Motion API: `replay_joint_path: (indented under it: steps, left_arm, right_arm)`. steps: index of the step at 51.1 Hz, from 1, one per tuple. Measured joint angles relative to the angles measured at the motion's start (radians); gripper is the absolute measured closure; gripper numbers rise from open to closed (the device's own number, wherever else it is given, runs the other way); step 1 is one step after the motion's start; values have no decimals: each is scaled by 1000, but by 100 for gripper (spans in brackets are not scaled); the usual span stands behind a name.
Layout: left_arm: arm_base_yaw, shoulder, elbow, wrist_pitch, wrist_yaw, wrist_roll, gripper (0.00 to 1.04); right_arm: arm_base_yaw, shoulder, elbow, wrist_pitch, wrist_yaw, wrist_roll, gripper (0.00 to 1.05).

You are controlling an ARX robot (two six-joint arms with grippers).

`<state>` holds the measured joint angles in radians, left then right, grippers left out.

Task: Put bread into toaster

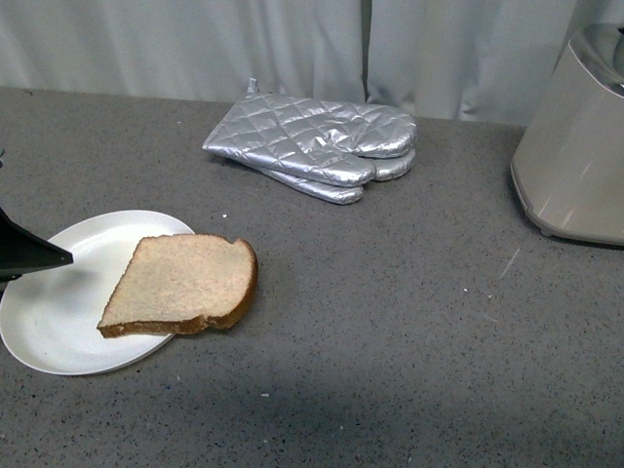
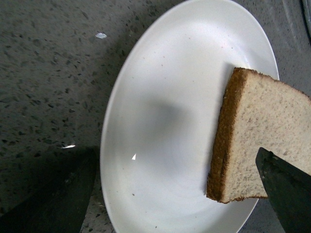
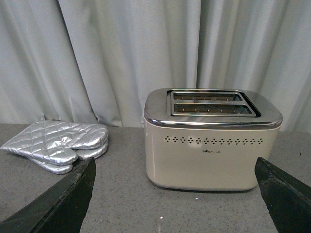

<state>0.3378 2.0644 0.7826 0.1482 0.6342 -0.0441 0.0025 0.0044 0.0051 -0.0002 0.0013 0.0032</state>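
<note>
The bread (image 1: pixel 183 283) is a light-brown slice with a dark crust. It lies flat, half on the white plate (image 1: pixel 58 302) and half over the plate's right rim. In the left wrist view the bread (image 2: pixel 265 145) lies at one side of the plate (image 2: pixel 165 126). My left gripper (image 2: pixel 177 194) is open above the plate, with one finger (image 2: pixel 286 189) over the bread's corner. Only its dark tip (image 1: pixel 29 252) shows in the front view. The beige toaster (image 1: pixel 575 146) stands at the far right. My right gripper (image 3: pixel 177 194) is open, facing the toaster (image 3: pixel 209 141), whose two top slots show empty.
Two silver quilted oven mitts (image 1: pixel 317 144) lie stacked at the back middle of the grey speckled counter (image 1: pixel 409 341); they also show in the right wrist view (image 3: pixel 58 143). A grey curtain (image 1: pixel 292 44) hangs behind the counter.
</note>
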Motion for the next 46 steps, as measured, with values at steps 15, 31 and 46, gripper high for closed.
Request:
replay_joint_path:
  steps: [15, 31, 46]
  left_arm:
    - [-36, 3, 43, -129, -88, 110, 25]
    - [-65, 11, 46, -124, -145, 91, 77]
    - [-172, -65, 46, -102, -140, -64, 101]
  right_arm:
    - [0, 0, 0, 0, 0, 0, 9]
    - [0, 0, 0, 0, 0, 0, 9]
    - [0, 0, 0, 0, 0, 0, 9]
